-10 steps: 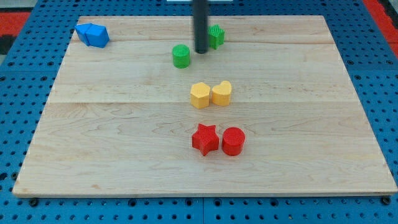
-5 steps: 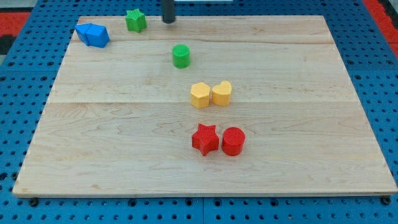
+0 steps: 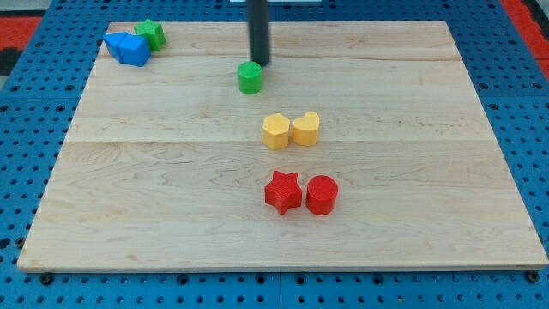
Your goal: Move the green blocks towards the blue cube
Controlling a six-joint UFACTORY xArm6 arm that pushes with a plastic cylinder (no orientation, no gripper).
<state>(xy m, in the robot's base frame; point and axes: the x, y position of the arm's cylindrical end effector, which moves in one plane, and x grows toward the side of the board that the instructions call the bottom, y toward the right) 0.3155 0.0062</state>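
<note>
A green star lies at the board's top left, touching the blue blocks, two joined blue pieces, one a cube. A green cylinder stands near the top middle of the board. My tip is just above and right of the green cylinder, close to or touching it. The rod rises out of the view's top.
A yellow hexagon and a yellow heart sit side by side at the board's middle. A red star and a red cylinder sit below them. The wooden board lies on a blue pegboard.
The green star has gone from the top middle leftward to the blue blocks. My tip followed it left along the top edge, then came back right and down to the green cylinder.
</note>
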